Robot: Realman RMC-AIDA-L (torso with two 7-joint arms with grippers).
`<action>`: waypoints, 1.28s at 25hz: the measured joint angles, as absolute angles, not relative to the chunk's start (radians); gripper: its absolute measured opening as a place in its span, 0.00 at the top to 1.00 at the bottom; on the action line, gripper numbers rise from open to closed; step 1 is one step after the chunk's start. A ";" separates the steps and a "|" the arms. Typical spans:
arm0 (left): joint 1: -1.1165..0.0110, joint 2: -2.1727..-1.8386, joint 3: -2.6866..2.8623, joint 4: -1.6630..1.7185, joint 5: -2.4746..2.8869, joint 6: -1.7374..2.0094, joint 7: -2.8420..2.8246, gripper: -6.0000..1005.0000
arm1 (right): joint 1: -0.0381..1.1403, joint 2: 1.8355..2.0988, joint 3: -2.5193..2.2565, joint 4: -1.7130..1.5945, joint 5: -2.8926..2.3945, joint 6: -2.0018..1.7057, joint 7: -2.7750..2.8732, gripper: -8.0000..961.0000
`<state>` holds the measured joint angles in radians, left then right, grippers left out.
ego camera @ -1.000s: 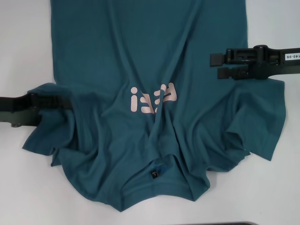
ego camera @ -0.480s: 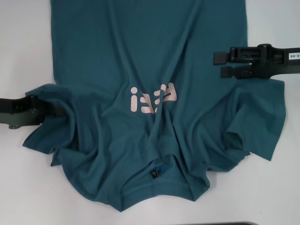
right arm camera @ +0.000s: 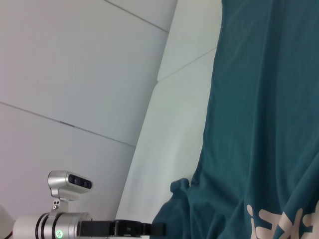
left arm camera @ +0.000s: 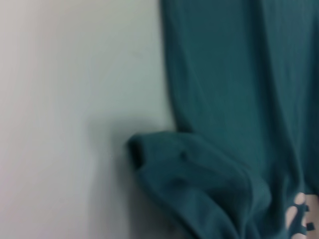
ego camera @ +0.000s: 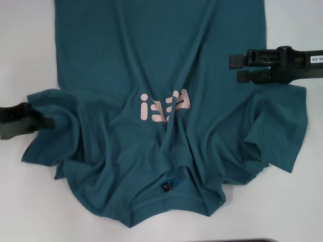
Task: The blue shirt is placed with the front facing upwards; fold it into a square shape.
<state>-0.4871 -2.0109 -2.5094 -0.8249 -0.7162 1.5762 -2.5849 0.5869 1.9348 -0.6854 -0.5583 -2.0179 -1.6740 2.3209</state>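
Left gripper (ego camera: 46, 122) has backed out from over the left sleeve toward the bench edge since a second ago, and now sits just at the sleeve's rim; right gripper (ego camera: 235, 69) barely shifted. Shirt (ego camera: 161, 75) lies front up on the white bench (ego camera: 28, 45), collar and neck tag (ego camera: 167, 187) nearest the robot, hem running out of view at the far side, pink lettering (ego camera: 165, 106) mid-chest. Both sleeves are bunched and the shoulder area is wrinkled. Left fingers: cannot tell apart or together, blurred above the cloth. Right fingers are apart, holding nothing, hovering over the shirt's right side edge above the sleeve.

Judgement: early, sleeve spreading stage, nothing squared yet. Next move likely needs a regrasp of a sleeve edge and a pull outward, away from the chest.

Bare bench on both sides gives room to swing; cloth fills the middle
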 joint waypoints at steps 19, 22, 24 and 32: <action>-0.475 -1.886 -2.558 -0.854 -0.667 1.643 -2.635 0.97 | 0.587 1.931 -0.673 -0.558 -2.021 -1.674 2.325 0.02; -0.482 -1.881 -2.567 -0.867 -0.637 1.650 -2.651 0.97 | 0.587 1.931 -0.673 -0.558 -2.021 -1.674 2.329 0.02; -0.484 -1.880 -2.571 -0.883 -0.628 1.652 -2.664 0.97 | 0.588 1.931 -0.673 -0.559 -2.021 -1.674 2.331 0.02; -0.520 -1.874 -2.572 -0.906 -0.622 1.714 -2.678 0.97 | 0.589 1.931 -0.675 -0.558 -2.022 -1.675 2.332 0.02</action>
